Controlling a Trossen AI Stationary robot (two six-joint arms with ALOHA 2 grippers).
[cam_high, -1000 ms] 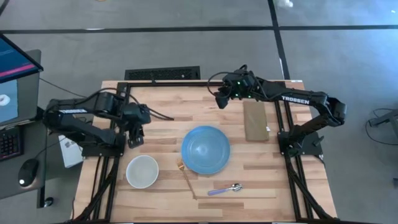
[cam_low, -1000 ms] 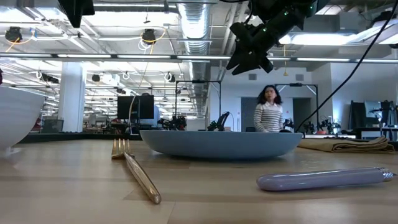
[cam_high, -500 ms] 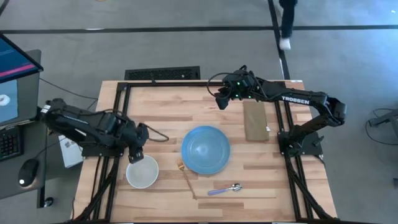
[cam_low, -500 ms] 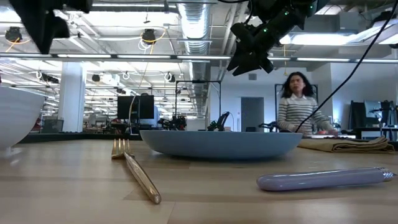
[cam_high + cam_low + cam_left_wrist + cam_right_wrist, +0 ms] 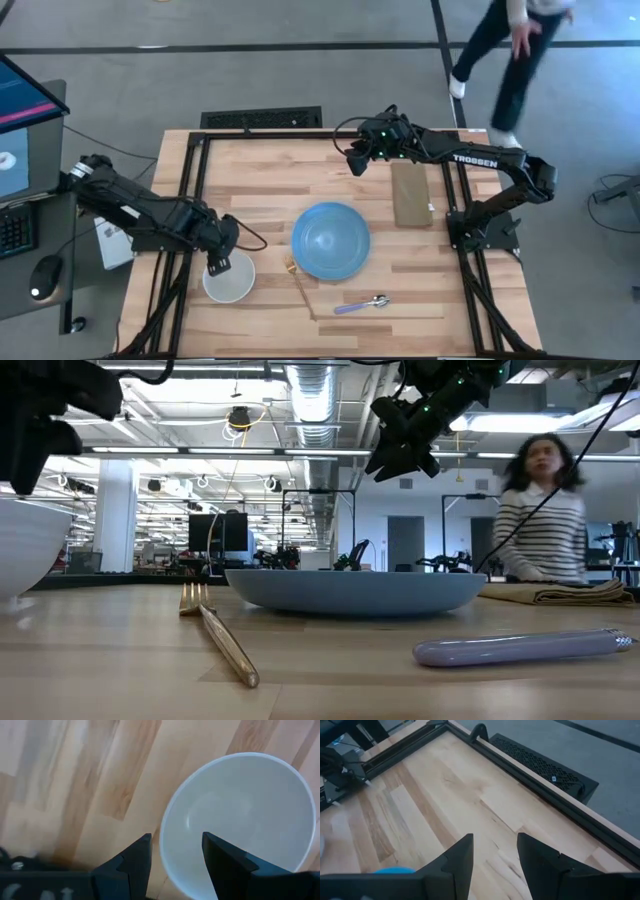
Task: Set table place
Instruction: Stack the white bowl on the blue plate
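A white bowl (image 5: 229,277) stands on the light wooden table (image 5: 270,190) near its left front; in the left wrist view the bowl (image 5: 240,825) fills the right half. My left gripper (image 5: 217,262) hangs open just above the bowl's far-left rim; its fingers (image 5: 175,857) stand one outside and one over the inside, touching nothing that I can see. A blue plate (image 5: 331,241) sits mid-table, a gold fork (image 5: 300,285) lies at its near left, and a lilac-handled spoon (image 5: 361,303) lies nearer. My right gripper (image 5: 356,160) waits open, high over the far middle.
An olive-brown folded pad (image 5: 411,194) lies right of the plate, beside the right arm's base. A person (image 5: 510,50) walks past beyond the table's far right corner. Bare wood stretches along the far half (image 5: 445,805) and between bowl and plate.
My left gripper has moved toward the table's near edge and down, from beside the left frame to just over the white bowl's rim. The right arm has kept still. The person behind the table has walked to the right.
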